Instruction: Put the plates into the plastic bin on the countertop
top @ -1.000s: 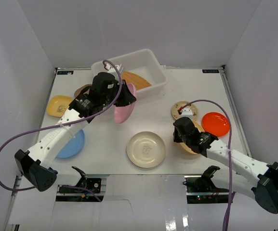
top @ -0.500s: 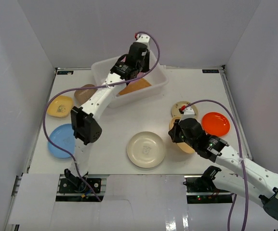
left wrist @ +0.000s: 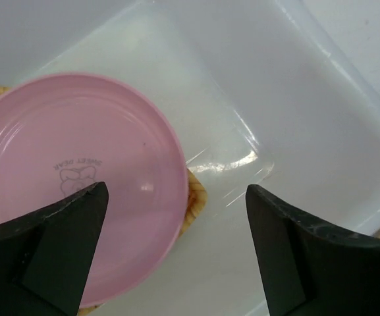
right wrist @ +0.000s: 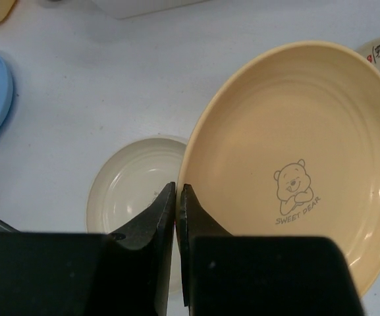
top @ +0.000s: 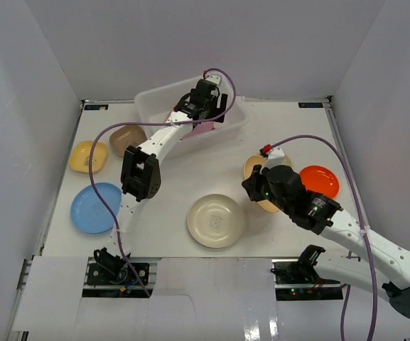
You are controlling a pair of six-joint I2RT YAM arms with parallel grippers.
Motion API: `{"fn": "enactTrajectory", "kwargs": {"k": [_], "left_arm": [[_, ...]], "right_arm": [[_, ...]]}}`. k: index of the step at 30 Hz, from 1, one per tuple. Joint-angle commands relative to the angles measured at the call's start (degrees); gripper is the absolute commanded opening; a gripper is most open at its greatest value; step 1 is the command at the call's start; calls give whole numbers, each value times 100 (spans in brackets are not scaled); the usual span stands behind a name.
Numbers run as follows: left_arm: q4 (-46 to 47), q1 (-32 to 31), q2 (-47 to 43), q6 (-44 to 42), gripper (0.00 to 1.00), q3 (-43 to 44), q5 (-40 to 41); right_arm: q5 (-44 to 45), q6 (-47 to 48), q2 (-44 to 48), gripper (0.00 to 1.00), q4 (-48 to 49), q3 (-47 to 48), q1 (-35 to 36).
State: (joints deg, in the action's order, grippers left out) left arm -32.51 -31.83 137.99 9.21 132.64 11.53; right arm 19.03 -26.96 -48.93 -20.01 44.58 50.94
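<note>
From above, we see the left claw (top: 206,108) over the bin (top: 155,99). A second ago it was carrying the pink plate (top: 203,128) short of the bin, and now that plate lies inside, so we count one more plate delivered. The right claw (top: 261,188) has tipped the tan plate (top: 253,169) up off the table (top: 169,177), so we judge that one goes next. The cream plate (top: 216,220), blue plate (top: 94,207) and others are still out on the table. In the left wrist view, the claw's fingers (left wrist: 64,250) are spread wide and touch nothing. The pink plate sits flat below them on the wicker plate (left wrist: 195,194) and is clearly released. In the right wrist view, the jaws are pressed together, pinching the tan plate's rim, with the plate tilted and the cream plate below on the table.
</note>
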Motion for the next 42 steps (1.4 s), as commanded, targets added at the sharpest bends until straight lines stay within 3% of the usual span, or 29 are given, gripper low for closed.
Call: {"fn": "enactTrajectory", "kwargs": {"k": [1, 6, 9, 11, 13, 14, 17, 21, 25, 30, 35, 40, 42], "left_arm": [[403, 37, -1009, 72, 98, 323, -264], [430, 125, -2152, 300, 98, 220, -739], [456, 204, -3346, 712, 98, -622, -889], [561, 248, -4101, 1011, 98, -1830, -846], [658, 283, -5357, 1459, 98, -2756, -775], [711, 300, -6188, 1652, 98, -3666, -592], [554, 344, -7353, 1925, 98, -5232, -258], [-254, 353, -8970, 2355, 96, -6450, 103], [-1053, 353, -9754, 2865, 95, -7426, -342], [-1267, 353, -10239, 3437, 94, -8620, -1161], [-723, 362, -10135, 3877, 91, -9527, -2373], [-64, 301, -9854, 4062, 91, -10099, -2673], [69, 222, -9670, 4123, 91, -10196, -2656]], "right_arm": [[233, 384, -195, 8, 313, 612, 39], [233, 1060, -784, 8, 638, 1289, 48], [58, 1648, -1477, 8, 936, 1992, 48], [5, 1983, -2119, 8, 1156, 2352, 48], [-30, 2387, -2750, 8, 1437, 2897, 39], [-48, 2536, -2945, 8, 1613, 3168, 39], [-460, 3274, -3780, 8, 2193, 3662, 30], [-776, 3767, -5254, 8, 2229, 5170, 21], [-1041, 4355, -6493, 8, 2124, 6471, -14], [-954, 4796, -7927, 8, 1844, 7766, -119], [-988, 4850, -8501, 8, 1878, 8163, -233], [-971, 4788, -8677, 8, 2142, 8031, -321], [-980, 4814, -8695, 13, 2150, 8032, -347]]}}
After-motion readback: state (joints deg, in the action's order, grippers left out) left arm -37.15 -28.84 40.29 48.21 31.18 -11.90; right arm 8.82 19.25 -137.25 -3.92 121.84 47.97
